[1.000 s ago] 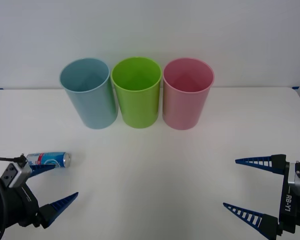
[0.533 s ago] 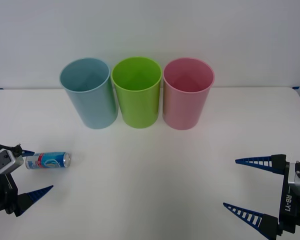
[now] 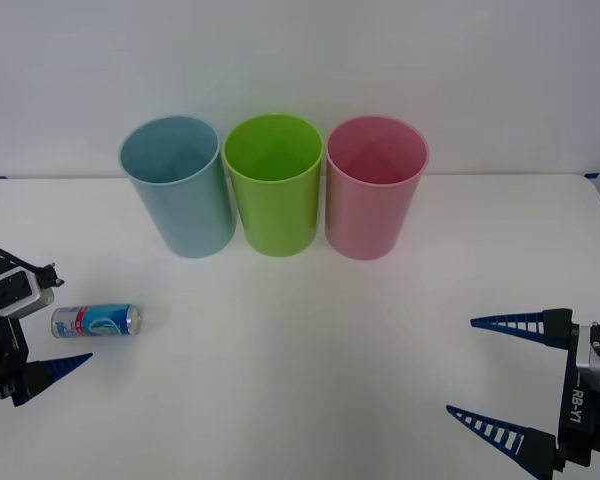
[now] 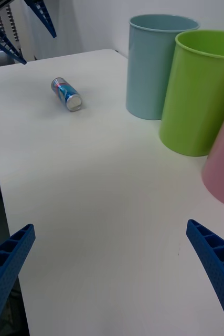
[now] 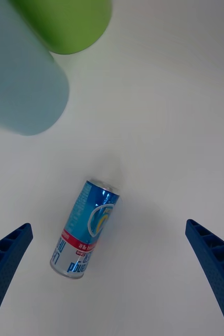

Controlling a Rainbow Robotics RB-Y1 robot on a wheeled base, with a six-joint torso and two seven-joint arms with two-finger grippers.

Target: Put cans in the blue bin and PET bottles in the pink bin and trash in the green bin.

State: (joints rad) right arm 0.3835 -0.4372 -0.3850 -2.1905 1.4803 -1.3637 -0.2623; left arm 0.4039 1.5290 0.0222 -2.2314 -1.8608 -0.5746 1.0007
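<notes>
A small blue can (image 3: 96, 320) (image 5: 86, 231) (image 4: 66, 94) lies on its side on the white table, left of centre. My left gripper (image 3: 60, 325) (image 5: 107, 226) is open at the can's left end, one finger on each side, not touching it. My right gripper (image 3: 460, 366) (image 4: 110, 227) stands open and holds nothing at the table's front right. At the back, in a row from left to right, stand the blue bin (image 3: 180, 190) (image 5: 22, 79), the green bin (image 3: 273, 190) (image 4: 203, 89) and the pink bin (image 3: 375, 195). PET bottles and trash are out of view.
The white table (image 3: 300, 340) stretches bare between the can and the right gripper. A plain wall rises just behind the bins. The table's left edge runs close to the left arm.
My left gripper has drawn back and to the left, from in front of the can to its left end. The can, bins and right arm have not moved.
</notes>
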